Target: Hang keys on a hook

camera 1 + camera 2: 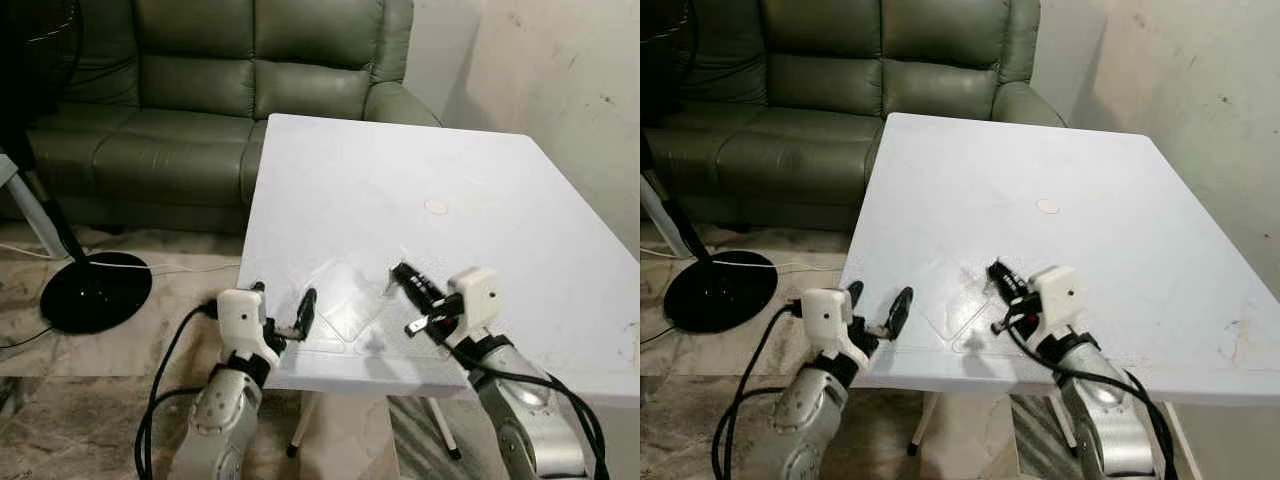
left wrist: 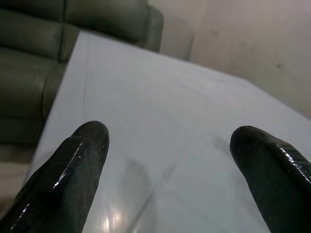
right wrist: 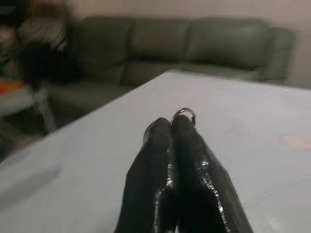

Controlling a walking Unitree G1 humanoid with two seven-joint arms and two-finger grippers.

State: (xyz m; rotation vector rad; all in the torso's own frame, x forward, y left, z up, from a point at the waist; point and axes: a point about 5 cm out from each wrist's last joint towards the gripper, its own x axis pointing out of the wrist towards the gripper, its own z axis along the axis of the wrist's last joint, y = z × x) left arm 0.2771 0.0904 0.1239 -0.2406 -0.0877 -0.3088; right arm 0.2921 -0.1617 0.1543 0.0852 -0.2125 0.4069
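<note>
The left silver arm reaches up to the near left corner of the white table, its left gripper held with the two long black fingers spread wide apart. The right silver arm rises at the near edge; the right gripper has its fingers pressed together, pinching a small metal ring.

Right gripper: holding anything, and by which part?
Yes: right gripper is shut on a small metal ring, pinched at its fingertips over the white table. Left gripper is open, empty.
</note>
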